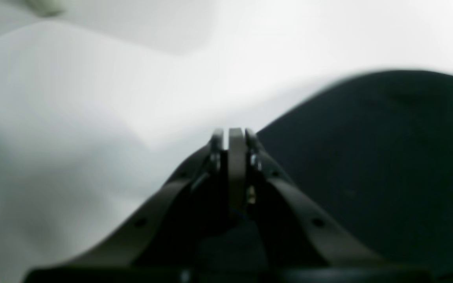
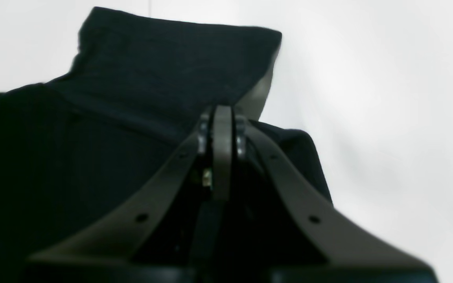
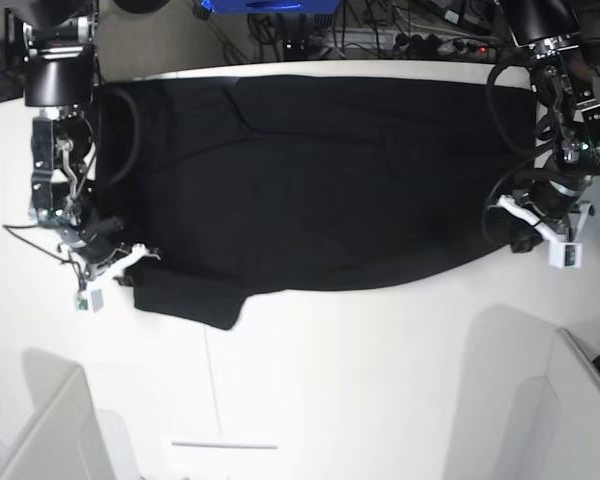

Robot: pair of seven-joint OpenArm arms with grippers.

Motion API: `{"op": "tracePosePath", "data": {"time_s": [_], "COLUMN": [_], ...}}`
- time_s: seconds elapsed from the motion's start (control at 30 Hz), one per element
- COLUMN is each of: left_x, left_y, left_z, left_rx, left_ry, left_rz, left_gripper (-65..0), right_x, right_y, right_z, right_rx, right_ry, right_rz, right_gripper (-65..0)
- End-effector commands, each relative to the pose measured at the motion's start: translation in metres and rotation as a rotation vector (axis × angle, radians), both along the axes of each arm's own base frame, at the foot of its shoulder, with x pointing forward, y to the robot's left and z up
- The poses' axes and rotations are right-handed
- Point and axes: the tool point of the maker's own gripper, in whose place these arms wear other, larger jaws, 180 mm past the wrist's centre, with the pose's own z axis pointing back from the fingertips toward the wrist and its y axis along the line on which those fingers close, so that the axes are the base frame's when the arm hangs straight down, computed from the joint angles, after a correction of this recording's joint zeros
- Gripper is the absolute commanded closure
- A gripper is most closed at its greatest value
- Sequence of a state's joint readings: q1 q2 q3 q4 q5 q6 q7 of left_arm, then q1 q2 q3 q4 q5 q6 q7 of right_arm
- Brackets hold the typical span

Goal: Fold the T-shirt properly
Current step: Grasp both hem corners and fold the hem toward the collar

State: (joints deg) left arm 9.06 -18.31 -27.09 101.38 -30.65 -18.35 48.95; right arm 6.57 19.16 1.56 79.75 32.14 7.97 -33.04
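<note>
While the T-shirt [image 3: 310, 180] lies spread across the table [image 3: 360, 380], the right gripper [image 2: 222, 114] and left gripper [image 1: 234, 135] are clenched at opposite edges; whether cloth is pinched is unclear. Lift both evenly, keeping the hem taut.

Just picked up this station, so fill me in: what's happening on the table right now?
A two-arm robot is working on a black T-shirt spread plain side up across a white table. The left gripper is shut at one end of the shirt's edge, with black cloth up to its fingertips in its wrist view. The right gripper is shut at the opposite end, by a sleeve. Whether either one pinches cloth can't be told. No fold is visible across the body yet.
</note>
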Motion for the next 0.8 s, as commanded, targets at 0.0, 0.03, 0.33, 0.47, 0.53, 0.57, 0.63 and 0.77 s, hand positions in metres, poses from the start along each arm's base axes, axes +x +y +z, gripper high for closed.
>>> {"op": "tracePosePath", "data": {"time_s": [0.0, 0.03, 0.33, 0.47, 0.53, 0.57, 0.63, 0.77], "left_x": [0.001, -0.002, -0.016, -0.015, -0.016, -0.017, -0.021, -0.027], "left_y": [-0.002, -0.002, -0.008, -0.011, -0.012, -0.012, -0.006, 0.008], "left_z": [0.009, 0.007, 0.015, 0.021, 0.022, 0.020, 0.017, 0.030], "left_rx": [-0.010, -0.019, 0.015, 0.021, 0.021, 0.021, 0.027, 0.057], "left_ry": [-0.032, -0.028, -0.031, -0.049, -0.049, -0.037, 0.002, 0.006], "left_rz": [-0.016, -0.014, -0.042, -0.052, -0.054, -0.054, -0.041, -0.005], "left_gripper": [0.0, 0.0, 0.0, 0.0, 0.0, 0.0, 0.0, 0.0], "right_x": [0.010, 0.008, -0.005, -0.009, -0.010, -0.013, -0.017, -0.024], "right_y": [-0.005, -0.004, -0.017, -0.018, -0.016, -0.015, -0.014, -0.017], "right_z": [0.021, 0.021, 0.025, 0.032, 0.035, 0.034, 0.034, 0.034], "right_rx": [-0.007, -0.007, 0.001, -0.009, -0.012, -0.013, -0.016, -0.024], "right_ry": [-0.068, -0.069, -0.055, -0.056, -0.059, -0.054, -0.054, -0.048], "right_rz": [0.000, 0.002, -0.039, -0.035, -0.025, -0.022, -0.019, -0.021], "right_gripper": [0.0, 0.0, 0.0, 0.0, 0.0, 0.0, 0.0, 0.0]}}
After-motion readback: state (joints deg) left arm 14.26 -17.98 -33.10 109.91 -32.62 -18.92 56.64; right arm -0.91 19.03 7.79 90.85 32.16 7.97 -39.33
